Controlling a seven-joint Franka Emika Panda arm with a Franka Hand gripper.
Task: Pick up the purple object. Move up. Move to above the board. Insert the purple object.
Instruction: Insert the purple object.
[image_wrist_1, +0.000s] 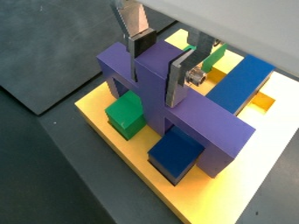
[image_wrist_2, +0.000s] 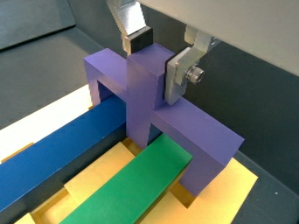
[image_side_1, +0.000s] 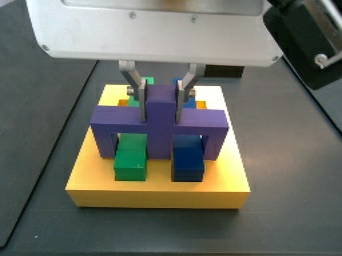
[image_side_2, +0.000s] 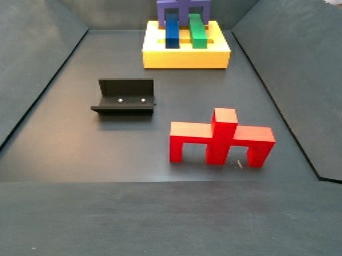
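Note:
The purple object (image_wrist_1: 176, 109) sits on the yellow board (image_wrist_1: 105, 131), its crossbar spanning the green bar (image_wrist_2: 135, 188) and the blue bar (image_wrist_2: 59, 157), its legs down in the board. My gripper (image_wrist_1: 158, 61) is above the board, its silver fingers (image_wrist_1: 179, 83) flat against both sides of the upright stem near its top, shut on it. Both wrist views show this grip, with the gripper (image_wrist_2: 158, 52) astride the stem. In a side view the gripper (image_side_1: 158, 80) hangs under the white wrist housing over the purple object (image_side_1: 160, 120). The board (image_side_2: 187, 55) lies at the far end.
A red bridge-shaped piece (image_side_2: 221, 140) stands on the dark floor near the front right. The fixture (image_side_2: 124, 97) stands left of it. Dark sloping walls (image_side_2: 40, 90) enclose the floor on both sides.

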